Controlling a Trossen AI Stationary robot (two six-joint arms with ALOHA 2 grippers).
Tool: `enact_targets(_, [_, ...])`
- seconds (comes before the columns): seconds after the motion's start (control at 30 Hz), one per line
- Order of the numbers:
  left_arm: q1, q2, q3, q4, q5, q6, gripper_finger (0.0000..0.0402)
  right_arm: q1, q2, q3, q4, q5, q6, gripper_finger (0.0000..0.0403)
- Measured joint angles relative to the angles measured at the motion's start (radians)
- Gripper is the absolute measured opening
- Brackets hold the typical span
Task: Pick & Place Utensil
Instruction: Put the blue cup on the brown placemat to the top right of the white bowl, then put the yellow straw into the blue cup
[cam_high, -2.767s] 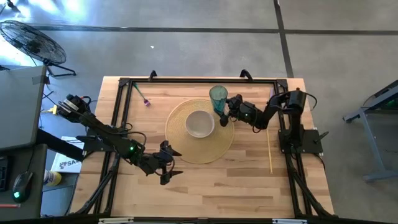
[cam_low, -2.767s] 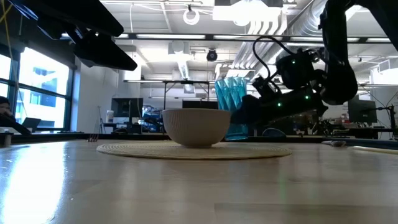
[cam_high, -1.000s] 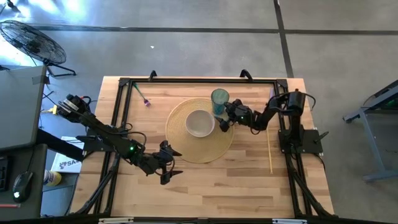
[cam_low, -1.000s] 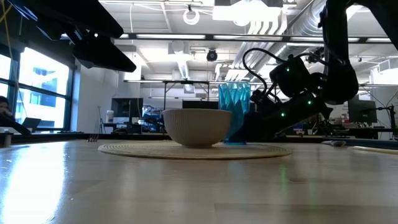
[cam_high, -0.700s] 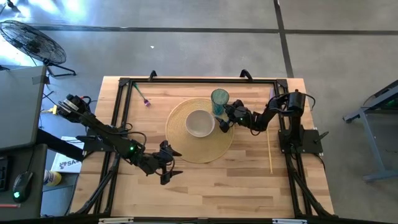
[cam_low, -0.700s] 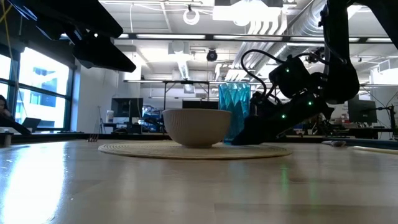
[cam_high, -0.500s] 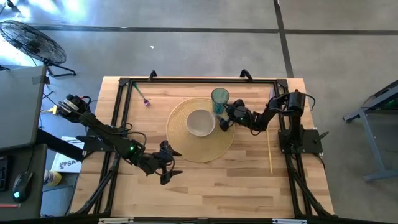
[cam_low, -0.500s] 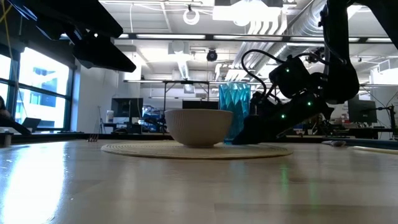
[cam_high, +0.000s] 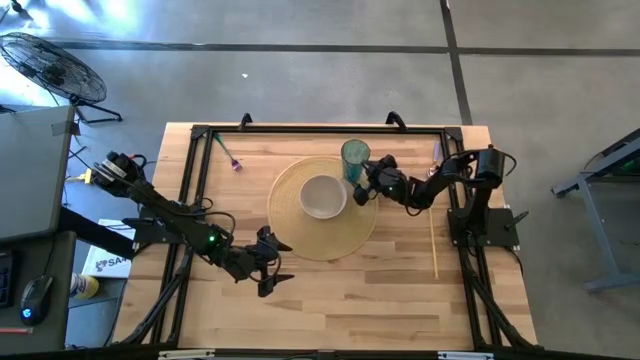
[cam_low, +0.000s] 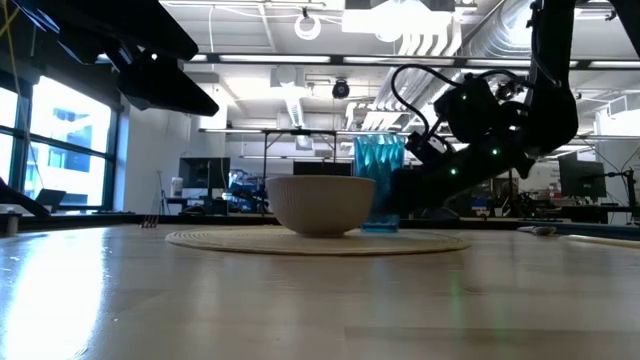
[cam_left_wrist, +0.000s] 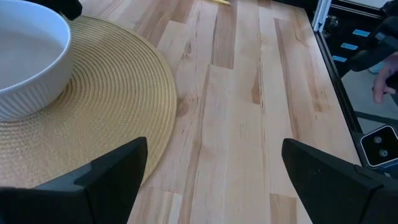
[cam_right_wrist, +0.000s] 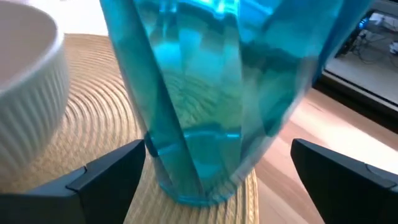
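A round woven mat (cam_high: 345, 240) lies mid-table with a white ribbed bowl (cam_high: 323, 197) on it. A teal faceted glass (cam_high: 354, 157) stands upright on the mat's far right rim. My right gripper (cam_right_wrist: 217, 155) is open, its fingers on either side of the glass's lower part. My left gripper (cam_left_wrist: 214, 162) hangs open above the bare wood near the mat's near left edge, nothing between its fingers. A thin green utensil with a purple tip (cam_high: 227, 152) lies at the far left. A long pale stick (cam_high: 434, 245) lies along the right side. My right gripper reaches almost level from the table's right, straddling the glass near its base (cam_right_wrist: 199, 186). One fingertip (cam_right_wrist: 134, 155) stands right at the glass wall; whether it touches, I cannot tell. The glass stands upright with its base on the mat.
A black frame (cam_high: 200, 135) runs around the tabletop. Bare wood lies open along the near edge (cam_high: 350, 310). A person's hand (cam_left_wrist: 385, 74) shows beyond the table in the left wrist view.
My right gripper has come down a little toward the mat and tipped its fingers down away from level, staying open around the glass. The glass stays upright on the mat.
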Motion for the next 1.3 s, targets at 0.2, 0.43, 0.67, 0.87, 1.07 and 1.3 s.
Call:
enact_targets(0.2, [0.0,0.0,0.0,-0.001,0.0,-0.003,0.0367,0.0,0.0,0.0,-0.041,-0.005,0.0,0.0397])
enact_targets(0.43, [0.0,0.0,0.0,0.002,0.0,-0.004,0.0367,0.004,-0.038,0.0,-0.143,-0.024,0.02,0.0397])
enact_targets(0.67, [0.0,0.0,0.0,0.001,-0.003,-0.004,0.0367,0.06,-0.201,0.0,-0.442,-0.023,0.056,0.0397])
enact_targets(0.87, [-0.001,0.0,0.0,0.023,-0.043,-0.011,0.0367,0.127,-0.374,0.0,-0.728,-0.02,0.148,0.0397])
enact_targets(1.07, [-0.001,0.0,0.0,0.026,-0.109,0.004,0.0367,0.188,-0.558,0.0,-1.007,-0.027,0.324,0.0397])
enact_targets(1.3, [0.0,0.0,-0.001,0.019,-0.108,0.016,0.0367,0.215,-0.704,0.0,-1.365,-0.154,0.704,0.0384])
